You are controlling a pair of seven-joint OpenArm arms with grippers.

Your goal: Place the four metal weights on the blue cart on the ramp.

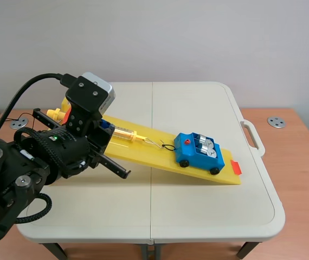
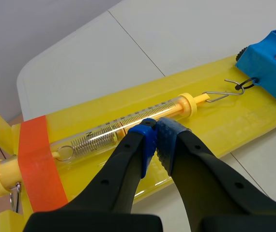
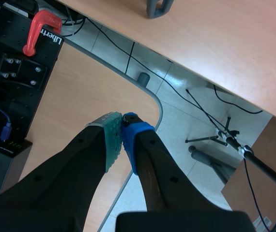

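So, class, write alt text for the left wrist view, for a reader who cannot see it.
The left tool, shut on nothing, has its tips at a clear spring scale lying along the yellow ramp. The scale's wire hook catches a loop on the blue cart ahead.

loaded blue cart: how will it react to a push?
Likely rolls easily: the blue cart sits on black wheels on a sloped ramp. Probably heavy for its size with metal weights aboard. The hooked spring scale should limit downhill travel.
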